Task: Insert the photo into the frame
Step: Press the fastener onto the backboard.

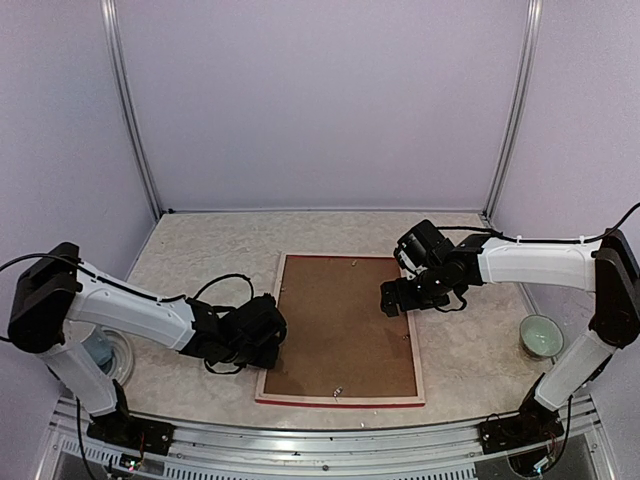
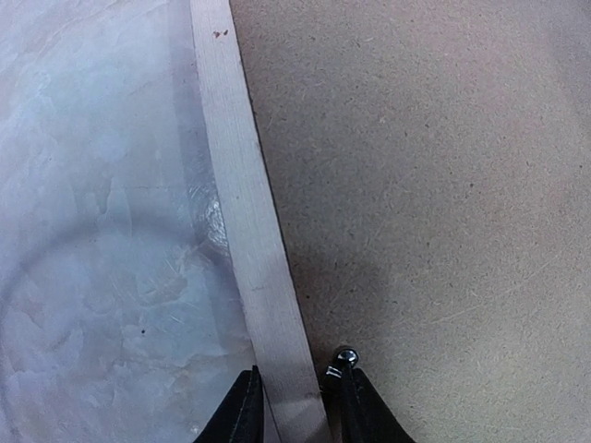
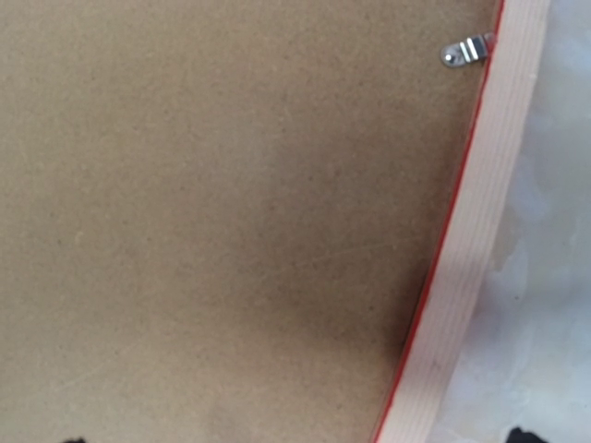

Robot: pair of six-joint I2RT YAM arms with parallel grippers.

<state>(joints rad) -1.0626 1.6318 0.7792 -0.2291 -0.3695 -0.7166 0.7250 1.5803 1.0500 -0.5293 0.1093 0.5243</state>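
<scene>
Frame (image 1: 415, 352) is laid face down mid-table with its long axis running near to far. A brown backing board (image 1: 340, 325) is seated in it, so the photo can't be seen at all, maybe it's under the board, no telling. The left gripper (image 2: 300, 411) is closing across the left bar, fingers on both sides. The right gripper (image 1: 393, 300) is held wide open and empty over the far right part. The marbled table (image 1: 200, 250) is flat, and a bowl (image 1: 540, 336) is parked off to the right.

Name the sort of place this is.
Probably a robot test booth: plain lilac walls on metal posts, a marble-look tabletop, and a left arm and right arm bolted to a rail.
</scene>
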